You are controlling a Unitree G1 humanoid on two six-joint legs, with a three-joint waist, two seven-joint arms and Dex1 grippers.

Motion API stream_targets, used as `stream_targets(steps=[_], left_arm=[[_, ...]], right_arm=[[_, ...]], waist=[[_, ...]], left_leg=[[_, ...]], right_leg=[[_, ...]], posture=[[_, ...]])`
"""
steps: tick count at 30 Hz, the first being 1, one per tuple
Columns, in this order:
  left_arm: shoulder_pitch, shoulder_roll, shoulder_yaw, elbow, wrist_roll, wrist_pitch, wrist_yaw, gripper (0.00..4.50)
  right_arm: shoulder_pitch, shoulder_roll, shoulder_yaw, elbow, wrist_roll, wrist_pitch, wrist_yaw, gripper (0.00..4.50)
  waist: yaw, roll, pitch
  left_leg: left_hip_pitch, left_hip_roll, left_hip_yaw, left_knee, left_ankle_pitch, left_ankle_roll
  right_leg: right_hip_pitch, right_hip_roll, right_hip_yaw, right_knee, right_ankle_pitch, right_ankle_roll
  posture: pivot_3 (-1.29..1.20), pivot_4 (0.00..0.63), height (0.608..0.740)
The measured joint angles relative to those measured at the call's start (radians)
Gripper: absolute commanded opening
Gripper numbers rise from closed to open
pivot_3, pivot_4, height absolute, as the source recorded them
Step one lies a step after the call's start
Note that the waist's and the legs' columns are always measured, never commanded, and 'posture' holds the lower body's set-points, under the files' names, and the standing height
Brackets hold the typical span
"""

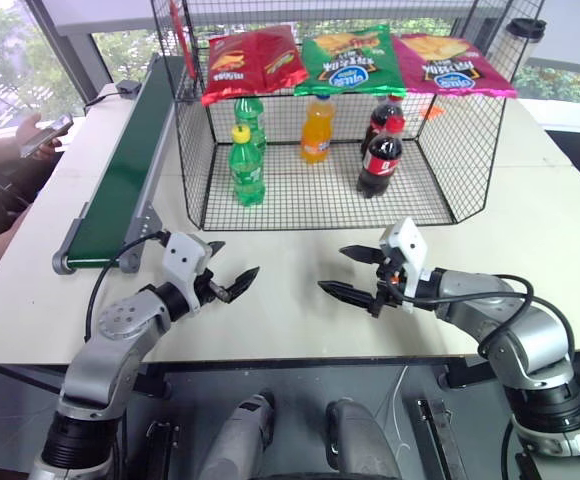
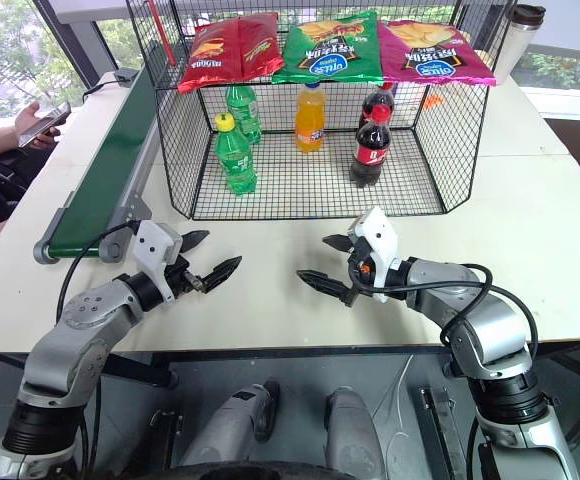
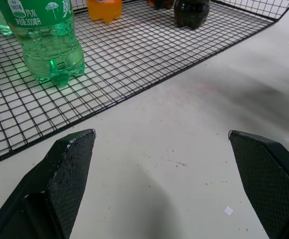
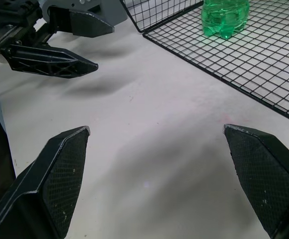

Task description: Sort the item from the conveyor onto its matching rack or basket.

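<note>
Both grippers sit closest, over the table's near edge. Left gripper (image 1: pixel 238 256) has its fingers spread wide and holds nothing. Right gripper (image 1: pixel 331 269) is the same, fingers released and empty, tips pointing at the other across bare tabletop.

White table (image 1: pixel 290 320) carries everything. Black wire-mesh cage (image 1: pixel 450 150) stands at the middle of the far side with its open front facing the robot. Dark green conveyor (image 1: pixel 130 170) runs along the left edge, its near roller end just left of the left gripper. Three chip bags lie on the cage top: red (image 1: pixel 253 60), green (image 1: pixel 350 58), magenta (image 1: pixel 450 62).

Inside on the mesh floor:
- two green bottles (image 1: pixel 247 170) at the left
- an orange soda bottle (image 1: pixel 317 128) in the middle at the back, cap looks blue, but likely not the target
- two cola bottles (image 1: pixel 380 160) at the right

A person's hand with a phone (image 1: pixel 30 135) is beyond the left edge.

Cannot tell where the blue-capped orange soda bottle to be sorted is; the belt stretch in sight carries nothing, so the robot is probably waiting for it.

Handling guess: small and filled, so a modest weight. Thin plastic wall gives a little, and the smooth round body is slippery and rolls if tipped. Grip across the mid body below the shoulder, not the cap, and keep it upright. It probably belongs beside the orange bottle.
</note>
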Motion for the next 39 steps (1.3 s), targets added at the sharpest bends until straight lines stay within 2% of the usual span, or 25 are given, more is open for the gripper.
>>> stream_targets(steps=[11,14,22,28,36,39], left_arm=[[-0.002,0.0,0.001,-0.022,-0.001,0.009,0.008,4.5],[-0.008,-0.001,0.024,-0.046,-0.037,0.065,0.026,4.5],[-0.014,0.006,0.207,-0.09,-0.152,0.165,0.086,4.5],[0.078,0.059,0.414,-0.22,-0.279,0.261,0.127,4.5],[0.112,0.114,0.614,-0.188,-0.342,0.283,0.171,4.5],[0.131,0.134,0.652,-0.155,-0.338,0.274,0.172,4.5]], right_arm=[[-0.003,0.0,0.001,0.0,0.0,0.0,0.0,4.45],[-0.017,0.003,0.005,0.0,0.0,-0.002,-0.002,4.45],[-0.07,0.008,0.033,0.0,-0.002,-0.025,0.003,4.45],[-0.108,0.008,0.051,0.006,0.011,-0.024,0.049,4.45],[-0.141,0.019,0.073,0.019,0.015,-0.03,0.084,4.45],[-0.151,0.02,0.076,0.035,0.014,-0.033,0.092,4.45]], waist=[[0.0,0.0,0.0],[-0.001,0.0,0.0],[0.0,0.0,0.0],[-0.002,0.0,0.0],[0.0,-0.001,0.0],[-0.001,-0.001,0.0]], left_leg=[[0.0,0.0,0.0,0.0,0.0,0.0],[0.0,0.0,0.0,0.0,0.0,0.0],[-0.001,0.001,0.001,0.0,0.0,0.0],[-0.001,0.001,0.002,0.0,0.0,0.001],[-0.001,0.001,0.003,0.0,-0.001,0.001],[-0.001,0.001,0.004,0.0,-0.001,0.001]], right_leg=[[0.0,0.0,0.0,0.0,0.0,0.0],[0.0,0.0,0.0,0.0,0.0,0.0],[-0.001,0.0,0.001,0.0,-0.002,0.004],[-0.003,0.001,0.002,0.001,-0.002,0.003],[-0.003,0.001,0.003,0.001,-0.002,0.003],[-0.004,0.0,0.004,0.001,0.0,0.0]], posture=[[0.0,0.15,0.739],[0.0,0.15,0.739],[0.0,0.15,0.739],[0.0,0.15,0.739],[0.0,0.15,0.739],[0.0,0.15,0.739]])
